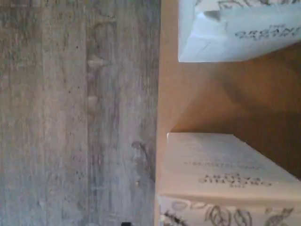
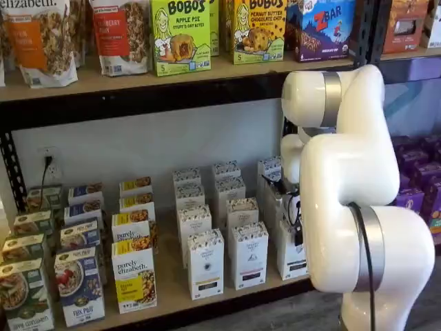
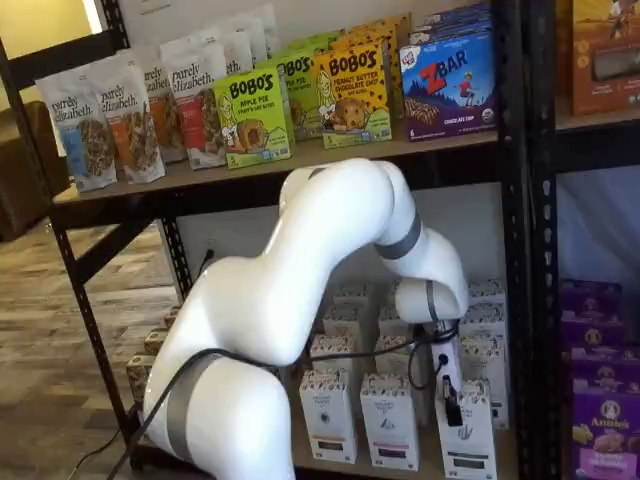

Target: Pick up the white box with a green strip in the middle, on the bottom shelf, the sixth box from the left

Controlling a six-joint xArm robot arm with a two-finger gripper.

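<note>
The white box (image 3: 470, 445) is a tall narrow carton with a patterned band at its top. It stands at the right end of the front row on the bottom shelf (image 2: 172, 286). It also shows in a shelf view (image 2: 288, 256), partly behind the arm. My gripper (image 3: 452, 408) hangs low at the box's upper left front; only a black finger shows, side-on, so I cannot tell its state. It also shows as a dark part in a shelf view (image 2: 298, 231). The wrist view shows two white cartons (image 1: 225, 179) (image 1: 235, 33) with bare shelf board (image 1: 211, 103) between them.
Two more white cartons (image 2: 205, 263) (image 2: 248, 254) stand left of the target, with further rows behind. Yellow-labelled boxes (image 2: 134, 279) and cereal boxes (image 2: 79, 286) fill the left. A black upright (image 3: 515, 250) and purple boxes (image 3: 600, 420) stand right. Grey floor (image 1: 75, 113) lies before the shelf edge.
</note>
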